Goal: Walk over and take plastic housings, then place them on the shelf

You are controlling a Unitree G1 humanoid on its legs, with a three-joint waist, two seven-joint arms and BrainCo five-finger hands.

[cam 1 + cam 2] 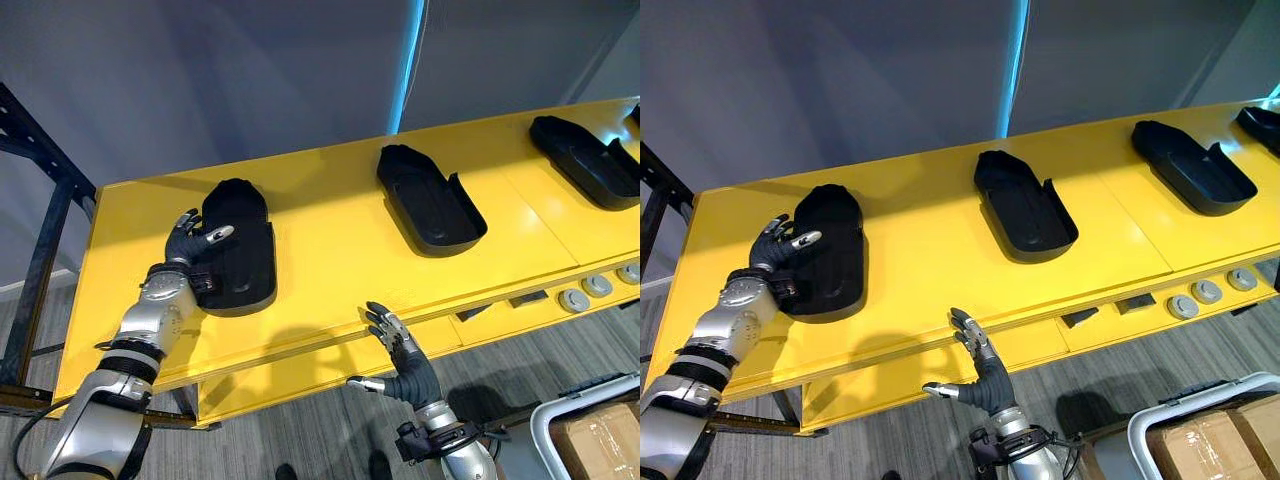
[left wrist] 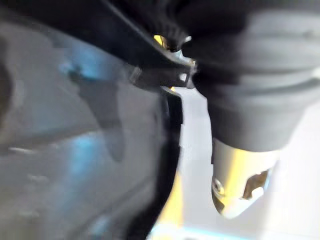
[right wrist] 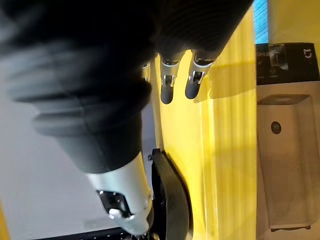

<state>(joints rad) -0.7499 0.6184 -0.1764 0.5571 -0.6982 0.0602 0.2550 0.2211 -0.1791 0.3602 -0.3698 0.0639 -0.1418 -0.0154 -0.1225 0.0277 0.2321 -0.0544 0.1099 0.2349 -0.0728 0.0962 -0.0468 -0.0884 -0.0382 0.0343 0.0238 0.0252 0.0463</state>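
Several black plastic housings lie in a row on the yellow table (image 1: 330, 250). My left hand (image 1: 188, 248) is at the leftmost housing (image 1: 245, 255), its thumb (image 1: 221, 234) laid over the top and its fingers spread at the housing's left rim. That housing's glossy dark shell (image 2: 90, 165) looms close in the left wrist view. A middle housing (image 1: 430, 200) and a right one (image 1: 590, 160) lie open side up, untouched. My right hand (image 1: 402, 352) hangs open, fingers spread, at the table's front edge; its fingers (image 3: 167, 90) point along the yellow surface.
Round discs lie on the table's lower shelf at the right. A cardboard box (image 1: 600, 440) in a white-framed cart stands at the lower right. A dark metal rack (image 1: 40, 200) stands to the left. A grey wall stands beyond the table.
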